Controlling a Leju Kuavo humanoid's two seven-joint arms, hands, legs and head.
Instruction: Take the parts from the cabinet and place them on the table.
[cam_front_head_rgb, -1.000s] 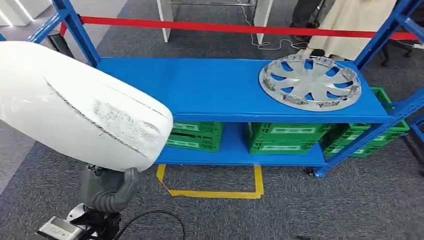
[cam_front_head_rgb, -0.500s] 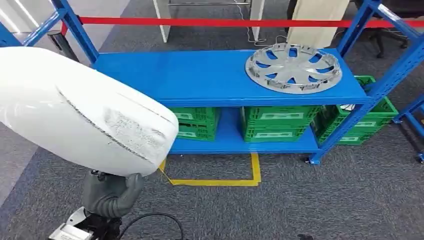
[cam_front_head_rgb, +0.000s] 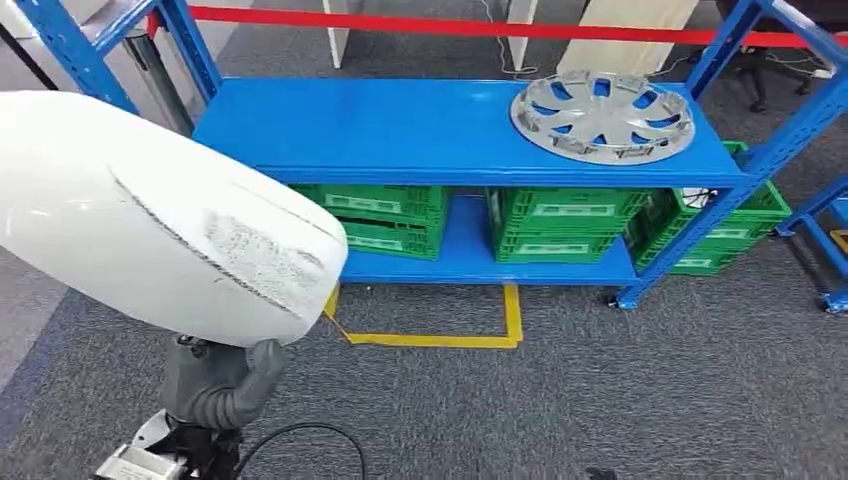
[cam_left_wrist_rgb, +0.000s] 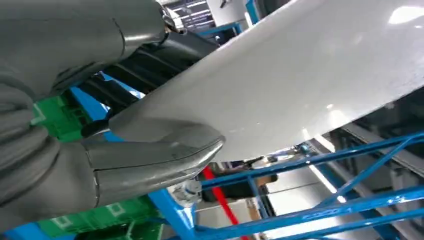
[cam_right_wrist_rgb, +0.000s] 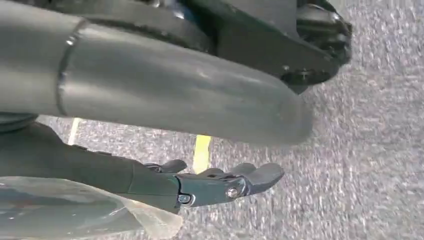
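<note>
A large white curved panel part (cam_front_head_rgb: 150, 220) fills the left of the head view, with my left hand (cam_front_head_rgb: 215, 385) gripping it from below. In the left wrist view the grey thumb (cam_left_wrist_rgb: 150, 155) and dark fingers (cam_left_wrist_rgb: 145, 65) clamp the panel's (cam_left_wrist_rgb: 300, 85) edge. A silver wheel cover (cam_front_head_rgb: 602, 116) lies flat at the right end of the blue cabinet's top shelf (cam_front_head_rgb: 400, 130). My right hand (cam_right_wrist_rgb: 150, 180) hangs over the grey carpet with its fingers (cam_right_wrist_rgb: 240, 182) stretched out and nothing in it.
Green crates (cam_front_head_rgb: 570, 225) stand on the cabinet's lower shelf, and another (cam_front_head_rgb: 730, 235) sits beside its right post. A red barrier tape (cam_front_head_rgb: 450, 25) runs behind. Yellow floor tape (cam_front_head_rgb: 440, 340) marks a box before the cabinet. A black cable (cam_front_head_rgb: 300, 435) lies near my feet.
The camera has moved: the cabinet has shifted up in the picture and the person behind it has left the frame. The white panel stays in my left hand.
</note>
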